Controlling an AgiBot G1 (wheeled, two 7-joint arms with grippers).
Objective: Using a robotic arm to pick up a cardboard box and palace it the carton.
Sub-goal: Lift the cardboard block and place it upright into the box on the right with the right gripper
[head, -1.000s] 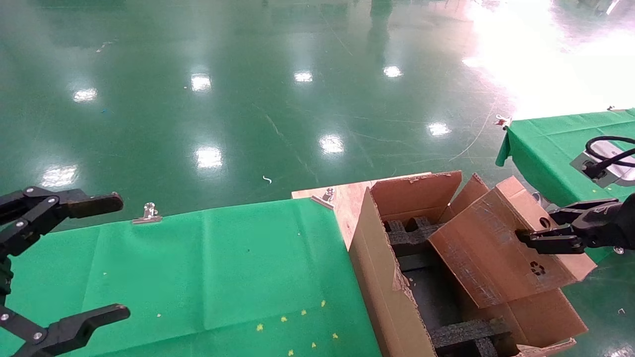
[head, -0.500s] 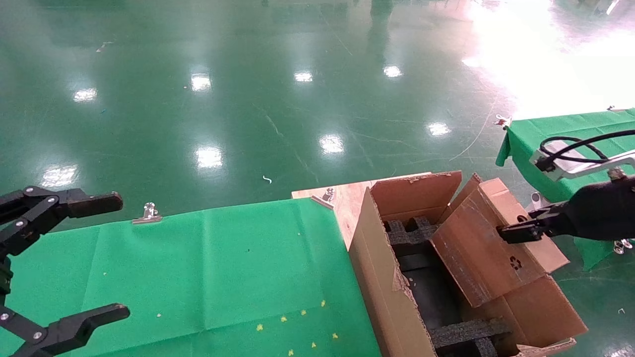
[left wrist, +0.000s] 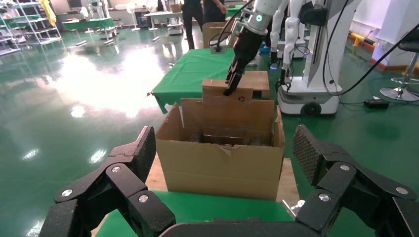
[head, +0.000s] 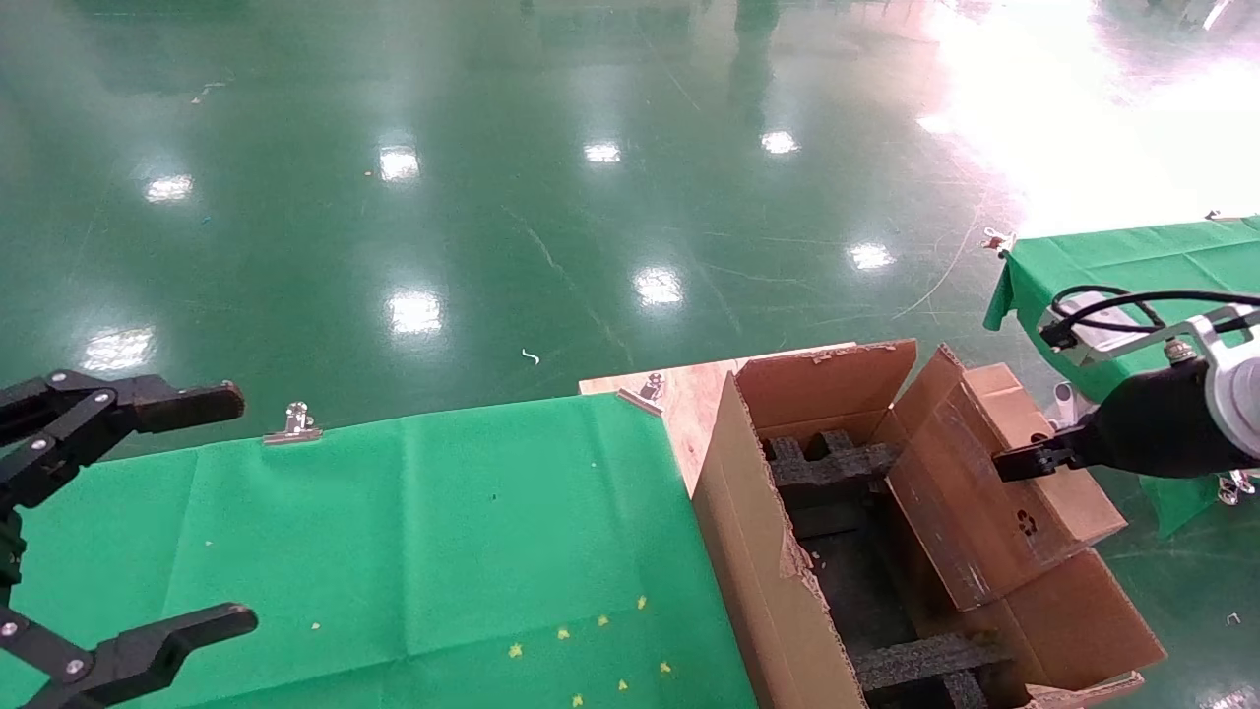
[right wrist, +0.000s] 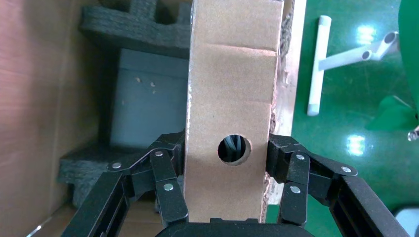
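The cardboard box (head: 970, 492), small and brown with a round hole (right wrist: 234, 149), stands steeply tilted on edge at the right side of the carton (head: 753, 551). Its lower edge is inside the opening. My right gripper (head: 1024, 461) is shut on the box's broad faces, one finger on each side (right wrist: 227, 148). Under the box I see black foam inserts (head: 832, 463) and a grey slab (right wrist: 148, 98). The left wrist view shows the carton (left wrist: 222, 168) from the front with the box (left wrist: 232, 106) rising above it. My left gripper (head: 234, 510) hangs open over the green table's left end.
The carton sits on a wooden board (head: 689, 394) beside the green-clothed table (head: 443, 532), which has metal clips (head: 292, 423) at its far edge. A second green table (head: 1112, 276) stands to the right. Ragged flaps (head: 827, 379) surround the opening. A white stand (left wrist: 316, 64) is behind.
The right gripper has swung the box from a shallow slant to a steep, near-upright tilt and brought it lower against the carton's right side. The left arm has not moved.
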